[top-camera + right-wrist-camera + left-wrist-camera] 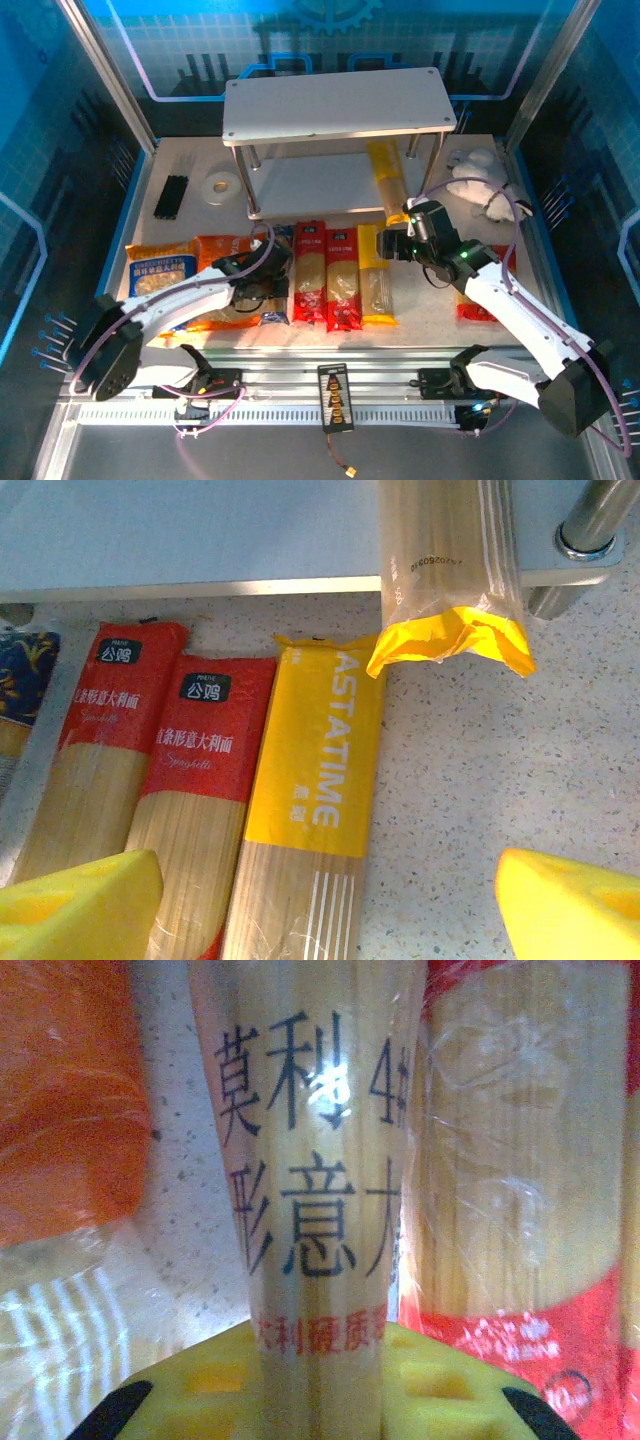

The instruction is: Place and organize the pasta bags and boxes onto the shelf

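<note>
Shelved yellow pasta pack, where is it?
Top view: the shelved pack lies on the shelf's lower board, right end, overhanging its front edge toward the table's yellow pack.

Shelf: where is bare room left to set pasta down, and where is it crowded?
The top board is bare throughout. The lower board is free to the left of the yellow pack lying on it. Crowded: the table just in front, where a row of packs lies side by side.
</note>
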You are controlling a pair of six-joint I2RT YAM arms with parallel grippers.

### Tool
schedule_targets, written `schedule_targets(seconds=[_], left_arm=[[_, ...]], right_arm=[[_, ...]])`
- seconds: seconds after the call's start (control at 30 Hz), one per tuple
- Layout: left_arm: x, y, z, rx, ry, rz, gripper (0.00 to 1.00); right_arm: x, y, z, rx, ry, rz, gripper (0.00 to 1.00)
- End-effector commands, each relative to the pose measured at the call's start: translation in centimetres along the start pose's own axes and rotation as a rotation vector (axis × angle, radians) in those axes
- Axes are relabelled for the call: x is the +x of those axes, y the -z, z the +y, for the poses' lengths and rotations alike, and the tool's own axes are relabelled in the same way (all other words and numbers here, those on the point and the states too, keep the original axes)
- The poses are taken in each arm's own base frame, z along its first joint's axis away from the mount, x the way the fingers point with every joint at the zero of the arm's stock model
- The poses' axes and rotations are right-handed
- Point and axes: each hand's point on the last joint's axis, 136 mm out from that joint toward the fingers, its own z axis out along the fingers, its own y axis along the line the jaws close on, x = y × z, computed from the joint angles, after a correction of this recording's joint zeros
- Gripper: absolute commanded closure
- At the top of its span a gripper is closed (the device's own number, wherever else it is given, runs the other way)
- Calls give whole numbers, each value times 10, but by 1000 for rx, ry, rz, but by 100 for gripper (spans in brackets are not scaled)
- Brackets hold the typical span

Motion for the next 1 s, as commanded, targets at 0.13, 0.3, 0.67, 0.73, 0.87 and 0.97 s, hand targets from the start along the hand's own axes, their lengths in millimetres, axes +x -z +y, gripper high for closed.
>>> schedule_targets(seconds=[0.13,0.3,0.67,0.73,0.87,0.97], left_arm=[[-58,64,-21,73,-56,-199,95],[-104,72,-29,91,-46,-293,95],[-224,49,-29,2,-28,-415,97],[-240,41,-25,-24,-19,-426,97],[-261,25,-15,-71,15,-435,97],[-272,11,-10,-97,33,-437,98]], right_arm=[[0,0,3,-30,-30,4,13],[0,-2,8,-41,-22,13,13],[-1,6,13,-51,0,18,13],[-1,7,14,-55,1,16,13],[-1,8,15,-55,10,18,13],[-2,8,14,-52,13,19,13]])
